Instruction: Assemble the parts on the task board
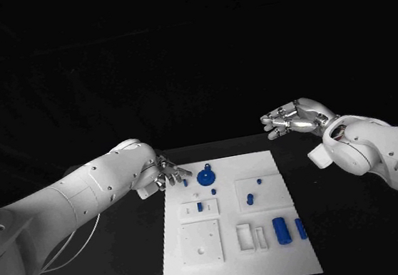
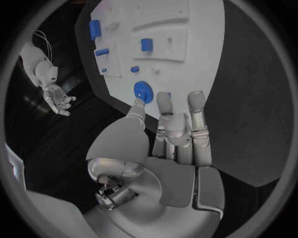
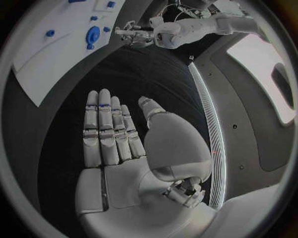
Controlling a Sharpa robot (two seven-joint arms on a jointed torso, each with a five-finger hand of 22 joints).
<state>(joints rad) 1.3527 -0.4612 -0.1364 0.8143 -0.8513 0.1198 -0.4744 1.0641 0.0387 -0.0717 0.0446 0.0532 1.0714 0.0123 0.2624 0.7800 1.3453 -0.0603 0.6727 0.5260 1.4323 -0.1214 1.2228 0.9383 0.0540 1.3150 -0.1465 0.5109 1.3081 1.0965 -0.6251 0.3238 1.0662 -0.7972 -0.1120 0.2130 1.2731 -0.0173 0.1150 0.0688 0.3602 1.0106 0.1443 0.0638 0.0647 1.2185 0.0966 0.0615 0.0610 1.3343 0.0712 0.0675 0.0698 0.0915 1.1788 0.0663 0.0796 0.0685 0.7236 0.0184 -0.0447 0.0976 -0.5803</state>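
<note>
Parts: we count one blue disc [image 1: 207,176] on the task board [image 1: 284,260]; beside it, left hand [image 1: 162,176] spread, empty; right hand [image 3: 118,144] flat, empty.

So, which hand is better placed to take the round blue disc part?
The left hand: its fingers already hover beside the round blue disc part, while the right hand hangs open off the white task board.

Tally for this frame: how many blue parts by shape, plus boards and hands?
Round blue disc: 1
Long blue pieces: 2
Small blue pieces: at least 5 that I can make out
Task board: 1
Hands: 2, left hand and right hand
Total: at least 11
</note>
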